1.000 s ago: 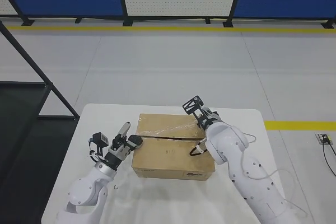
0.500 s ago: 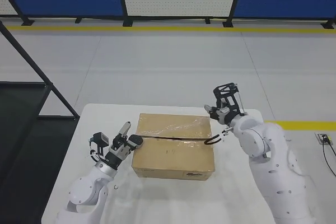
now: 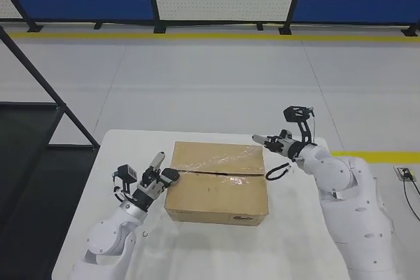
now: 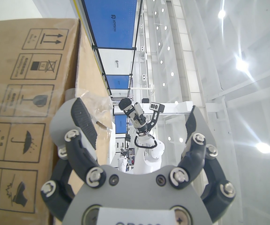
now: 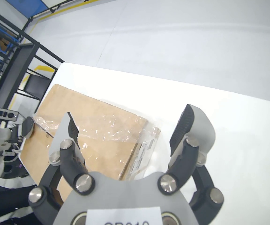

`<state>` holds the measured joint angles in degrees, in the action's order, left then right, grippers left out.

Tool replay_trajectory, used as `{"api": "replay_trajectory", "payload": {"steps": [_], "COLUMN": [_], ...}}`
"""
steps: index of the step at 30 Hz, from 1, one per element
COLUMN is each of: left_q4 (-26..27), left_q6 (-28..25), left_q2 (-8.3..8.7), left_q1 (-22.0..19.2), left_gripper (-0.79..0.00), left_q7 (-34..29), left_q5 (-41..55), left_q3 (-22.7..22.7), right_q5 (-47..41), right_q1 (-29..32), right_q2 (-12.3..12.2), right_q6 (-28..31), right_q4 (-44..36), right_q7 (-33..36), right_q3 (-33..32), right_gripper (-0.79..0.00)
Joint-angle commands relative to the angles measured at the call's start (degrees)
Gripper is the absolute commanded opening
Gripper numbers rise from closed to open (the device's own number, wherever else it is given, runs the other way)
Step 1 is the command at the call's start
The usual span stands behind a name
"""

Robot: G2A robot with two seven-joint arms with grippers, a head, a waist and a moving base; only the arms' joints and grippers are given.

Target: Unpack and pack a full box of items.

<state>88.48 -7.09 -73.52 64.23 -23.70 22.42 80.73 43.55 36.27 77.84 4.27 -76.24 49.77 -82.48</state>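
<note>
surface (image 3: 294, 231): white, carries one thing, the box (image 3: 217, 183).

box: brown carton, flat, about mid-surface, long side running across between my two arms. Handy, since each arm gets one end. Flaps shut, nothing unpacked yet, so I put us at the very start of the job.

seam (image 3: 210, 169): runs end to end along the top, covered with clear film (image 5: 111, 127). The film is crumpled and lifting at both ends of the box. I read those loose ends as the only place to get a hold, which would explain the left arm parked there.

left gripper (image 3: 164, 168): at the box's left end, level with the seam. Jaws spread wide, nothing between them. In the left wrist view one pad (image 4: 83, 118) sits right by the bunched film at the top edge. Can't tell if it actually touches. My guess: it's lined up to pinch that film tail.

right gripper (image 5: 128, 112): above the box's right end, near the far corner, clear of the cardboard. Jaws released, empty. The right wrist view looks down on the lifted film corner between the two fingers.

risk as I see it: the film is thin and slippery, and a pinch may tear it instead of peeling. The box could also slide if only one side pulls.
</note>
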Motion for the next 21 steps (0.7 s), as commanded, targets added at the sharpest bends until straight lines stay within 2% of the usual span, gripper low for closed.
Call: {"api": "replay_trajectory", "payload": {"steps": [1,5,9,10,11,12,13,15,16,21], "left_q4": [0.1,0.3,0.5,0.5,0.6,0.7,0.7,0.7,0.7,0.5], "left_q6": [0.1,0.2,0.4,0.4,0.5,0.5,0.6,0.6,0.6,0.6], "left_q2": [0.01,0.03,0.03,0.03,0.02,0.02,0.02,0.01,0.01,0.00], "left_q1": [0.0,0.0,0.0,0.0,-0.1,-0.1,-0.1,-0.1,-0.1,-0.3], "left_gripper": [0.000,0.000,0.000,0.000,0.000,0.000,0.000,0.000,0.000,0.000], "left_q7": [0.1,0.1,0.2,0.2,0.3,0.3,0.4,0.5,0.5,0.7], "left_q5": [-0.2,-0.3,-0.4,-0.4,-0.4,-0.4,-0.4,-0.5,-0.5,-0.6], "left_q3": [0.0,-0.1,-0.2,-0.3,-0.3,-0.3,-0.4,-0.4,-0.4,-0.5], "right_q5": [-5.6,-11.8,-15.6,-16.2,-16.8,-17.5,-17.6,-19.8,-20.5,-23.5], "right_q1": [-2.4,-7.8,-12.5,-13.7,-14.8,-15.7,-16.6,-18.2,-19.1,-22.1], "right_q2": [-0.1,-0.7,-1.0,-1.1,-1.1,-1.1,-1.1,-1.0,-1.0,-1.0], "right_q6": [-1.8,-1.1,-0.4,-0.1,0.4,0.5,0.5,1.8,2.5,4.8], "right_q4": [4.7,14.8,24.8,27.1,29.2,31.3,33.2,36.6,38.2,44.4], "right_q7": [5.5,12.5,15.9,16.9,17.0,16.9,16.8,18.4,19.1,20.9], "right_q3": [-1.3,-3.4,-3.7,-3.5,-3.3,-3.3,-3.0,-2.6,-2.4,-1.6], "right_gripper": [0.000,0.000,0.000,-0.071,-0.092,-0.188,-0.317,-0.348,-0.394,-0.409]}}
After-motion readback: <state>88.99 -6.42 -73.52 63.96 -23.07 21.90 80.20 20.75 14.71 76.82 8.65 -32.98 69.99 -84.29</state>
